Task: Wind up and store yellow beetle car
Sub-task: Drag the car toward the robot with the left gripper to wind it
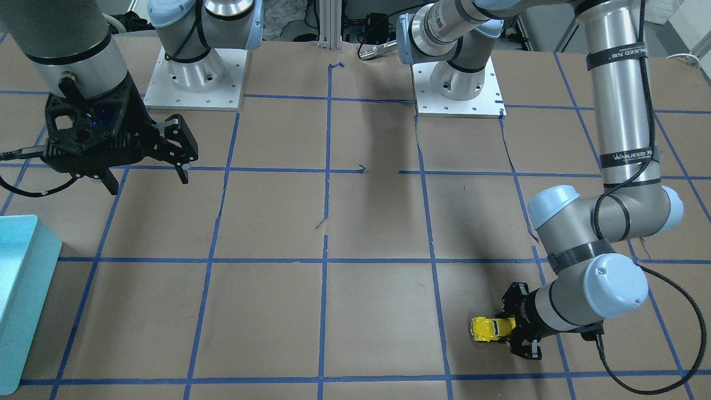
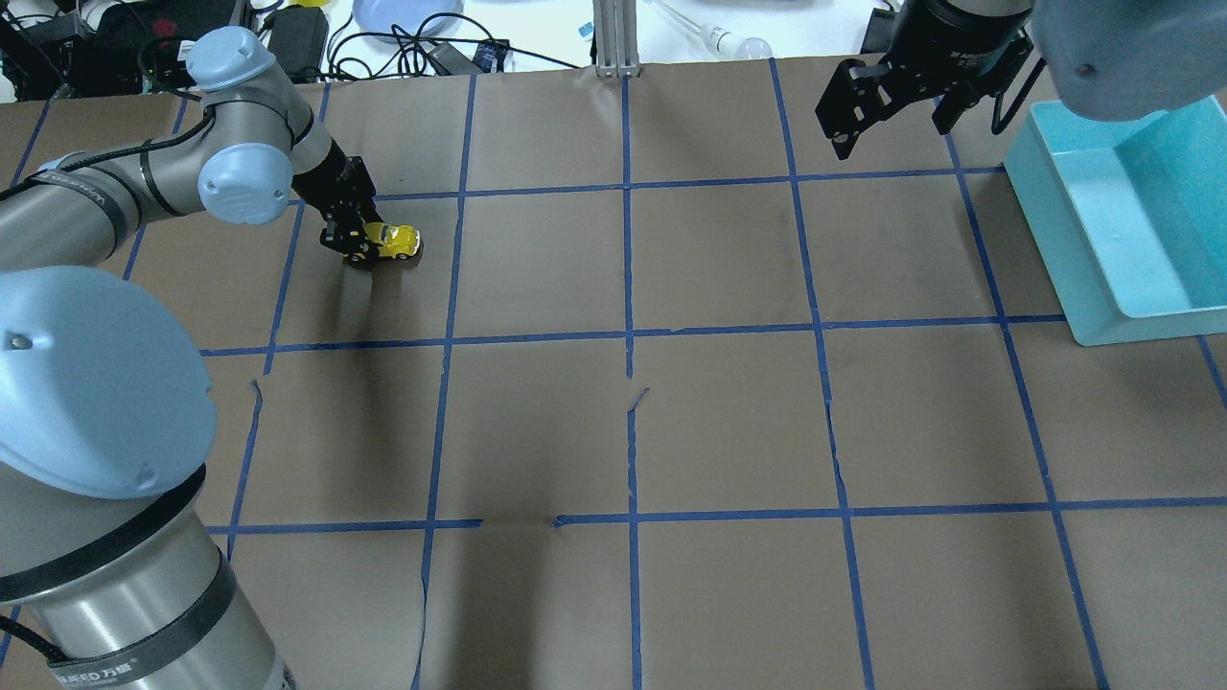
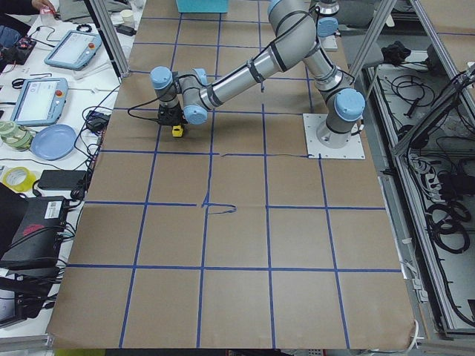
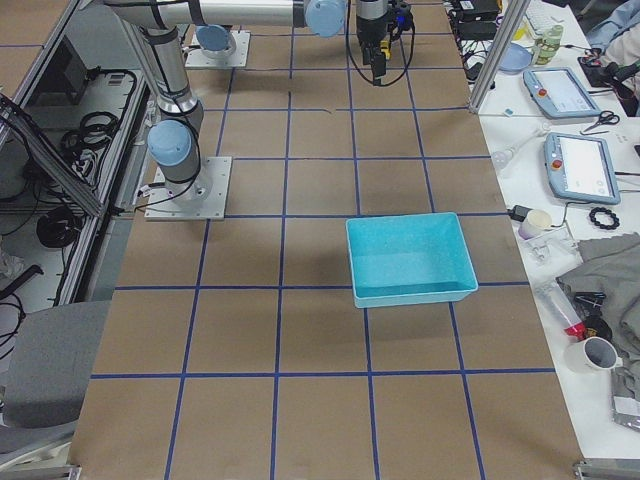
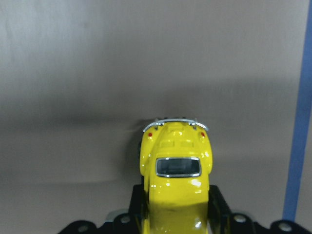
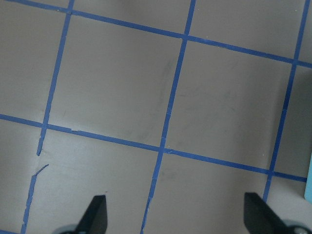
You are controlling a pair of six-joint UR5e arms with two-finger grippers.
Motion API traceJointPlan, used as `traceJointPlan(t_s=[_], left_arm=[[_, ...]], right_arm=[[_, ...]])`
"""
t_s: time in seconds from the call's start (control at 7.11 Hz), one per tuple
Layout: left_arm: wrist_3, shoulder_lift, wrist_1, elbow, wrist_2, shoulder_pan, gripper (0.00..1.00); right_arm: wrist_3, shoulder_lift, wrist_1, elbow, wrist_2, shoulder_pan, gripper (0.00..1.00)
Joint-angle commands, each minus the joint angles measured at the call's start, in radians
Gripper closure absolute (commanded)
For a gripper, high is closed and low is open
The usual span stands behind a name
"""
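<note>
The yellow beetle car (image 1: 487, 329) is small and glossy, with dark windows and silvery bumpers. It sits low at the brown paper table on my left side, far from my base, and also shows in the overhead view (image 2: 395, 240) and the exterior left view (image 3: 178, 131). My left gripper (image 1: 504, 328) is shut on the car's front half, also seen from overhead (image 2: 359, 241). In the left wrist view the car (image 5: 176, 170) points back toward my gripper with its rear window up. My right gripper (image 1: 149, 182) is open and empty, raised above the table, and shows overhead (image 2: 891, 137) too.
A light-blue bin (image 2: 1083, 249) stands at the table's right end, next to my right gripper, and also shows in the front-facing view (image 1: 22, 300) and the exterior right view (image 4: 410, 290). Blue tape lines grid the brown paper. The right wrist view shows paper and tape, my finger tips and a sliver of the bin.
</note>
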Motion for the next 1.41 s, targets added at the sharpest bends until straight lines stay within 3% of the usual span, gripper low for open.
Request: traceJointPlan(t_s=[0.0, 0.84, 0.99, 1.13, 1.27], left_arm=[[0.069, 0.004, 0.001, -0.008, 0.022, 0.062, 1.00], [0.313, -0.007, 0.018, -0.017, 0.020, 0.228, 1.00], [0.285, -0.001, 0.021, -0.017, 0.015, 0.235, 0.10], [0.217, 0.011, 0.089, -0.016, 0.008, 0.230, 0.00], [0.215, 0.023, 0.099, -0.016, 0.009, 0.227, 0.00]], right_arm=[[0.003, -0.001, -0.002, 0.007, -0.001, 0.000, 0.00], [0.004, -0.001, -0.003, 0.007, 0.001, 0.000, 0.00], [0.001, -0.001, -0.005, 0.009, -0.001, 0.000, 0.00], [0.001, -0.001, -0.005, 0.009, -0.001, 0.000, 0.00], [0.001, -0.001, -0.005, 0.009, 0.001, 0.002, 0.00]])
